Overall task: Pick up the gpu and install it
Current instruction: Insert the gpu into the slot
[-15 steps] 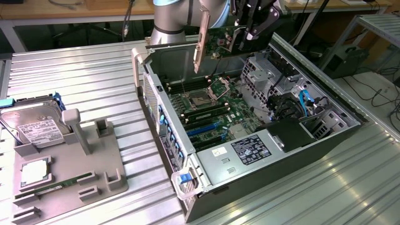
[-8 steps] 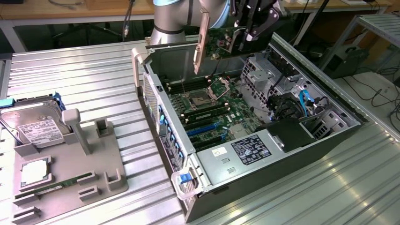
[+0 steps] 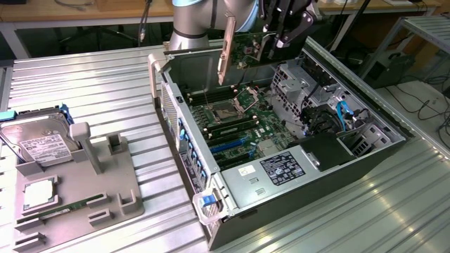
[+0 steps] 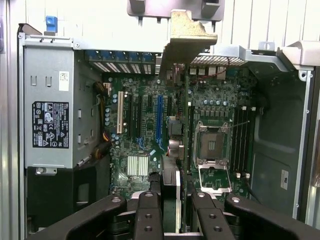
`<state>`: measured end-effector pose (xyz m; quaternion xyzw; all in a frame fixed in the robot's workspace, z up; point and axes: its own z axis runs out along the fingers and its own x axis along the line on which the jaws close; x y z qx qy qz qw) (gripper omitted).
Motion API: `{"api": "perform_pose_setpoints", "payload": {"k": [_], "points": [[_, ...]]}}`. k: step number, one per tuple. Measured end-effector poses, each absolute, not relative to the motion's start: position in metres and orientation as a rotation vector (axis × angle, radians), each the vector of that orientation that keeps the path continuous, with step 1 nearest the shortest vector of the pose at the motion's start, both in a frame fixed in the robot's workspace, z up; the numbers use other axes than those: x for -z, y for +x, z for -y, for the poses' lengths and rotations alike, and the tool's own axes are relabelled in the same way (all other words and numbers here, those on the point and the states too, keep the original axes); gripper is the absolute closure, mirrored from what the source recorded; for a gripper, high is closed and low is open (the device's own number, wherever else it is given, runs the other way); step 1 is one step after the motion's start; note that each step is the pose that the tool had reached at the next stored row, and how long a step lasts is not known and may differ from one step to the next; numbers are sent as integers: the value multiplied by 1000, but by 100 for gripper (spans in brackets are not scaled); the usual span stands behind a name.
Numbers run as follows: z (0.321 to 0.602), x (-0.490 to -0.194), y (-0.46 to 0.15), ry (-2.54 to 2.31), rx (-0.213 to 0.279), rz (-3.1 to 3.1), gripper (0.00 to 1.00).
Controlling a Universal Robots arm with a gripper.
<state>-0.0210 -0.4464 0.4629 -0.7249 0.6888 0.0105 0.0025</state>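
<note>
**Fig. GPU held over the open chassis.** The computer case (image 3: 393, 139) lies on its side on the ribbed metal table (image 3: 84, 79), with the motherboard (image 3: 243, 124) facing up. I hold the gpu (image 3: 247, 46) in the air above the case's far end. It stands on edge, and its bronze-coloured bracket (image 3: 225, 50) hangs toward the rear wall. The gripper (image 3: 283, 42) pinches the card's upper edge. In the wrist view its fingers (image 4: 148, 212) clamp the card edge-on.

I judge this to be an alignment step. The card's edge must run parallel to the blue slot (image 4: 160, 117). It appears offset toward the CPU socket (image 4: 210, 145), so the bracket needs squaring to the rear openings.
</note>
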Motion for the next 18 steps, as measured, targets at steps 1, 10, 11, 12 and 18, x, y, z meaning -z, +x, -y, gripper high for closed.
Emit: {"api": "perform_pose_setpoints", "payload": {"k": [1,10,11,12,18], "points": [[446,-463,-21,-2275,-33,-2159,72],[446,-456,-21,-2284,-33,-2150,72],[446,-454,-21,-2281,-33,-2153,72],[446,-452,-21,-2273,-33,-2161,72],[445,-445,-20,-2271,-30,-2166,72]]}}
